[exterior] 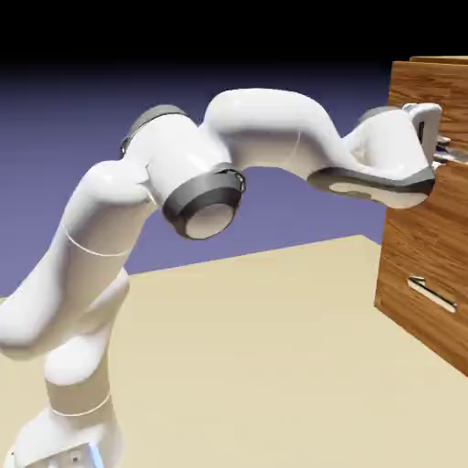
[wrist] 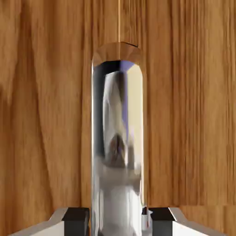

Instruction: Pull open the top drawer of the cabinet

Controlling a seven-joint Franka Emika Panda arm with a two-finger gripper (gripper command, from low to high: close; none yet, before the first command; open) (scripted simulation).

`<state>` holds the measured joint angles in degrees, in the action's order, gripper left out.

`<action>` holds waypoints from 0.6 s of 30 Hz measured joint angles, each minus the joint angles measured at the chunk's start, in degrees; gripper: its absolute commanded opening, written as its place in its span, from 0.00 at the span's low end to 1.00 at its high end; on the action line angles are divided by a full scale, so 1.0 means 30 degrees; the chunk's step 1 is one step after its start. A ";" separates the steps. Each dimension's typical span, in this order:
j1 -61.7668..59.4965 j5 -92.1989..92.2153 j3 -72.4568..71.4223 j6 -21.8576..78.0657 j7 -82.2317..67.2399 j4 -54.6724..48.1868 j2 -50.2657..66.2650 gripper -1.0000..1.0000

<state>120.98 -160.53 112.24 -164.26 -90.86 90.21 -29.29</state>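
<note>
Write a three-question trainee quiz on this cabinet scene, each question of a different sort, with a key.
1. True or false: the gripper is shut on the handle of the top drawer.
2. Multiple choice: where is the lower drawer's handle in the exterior view? A) in the jaws B) free, below the hand C) hidden behind the arm
3. Fill in: in the hand view, the shiny bar runs between the two grey ____ at the picture's bottom edge.

Key:
1. True; the jaws sit against either side of the bar.
2. B
3. fingertips
</note>
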 measured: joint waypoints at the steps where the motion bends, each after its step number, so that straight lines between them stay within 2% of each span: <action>1: -0.0692 -0.0229 -0.0523 0.0108 0.0479 0.0594 0.0381 0.00; 9: -0.6228 -0.1569 -0.5081 0.0621 0.3458 0.4110 0.2602 0.00; 18: -1.2456 -0.1822 -1.0918 0.1055 0.4091 0.6798 0.2892 0.00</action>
<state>83.61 -165.99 79.48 -161.09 -78.59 110.60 -20.62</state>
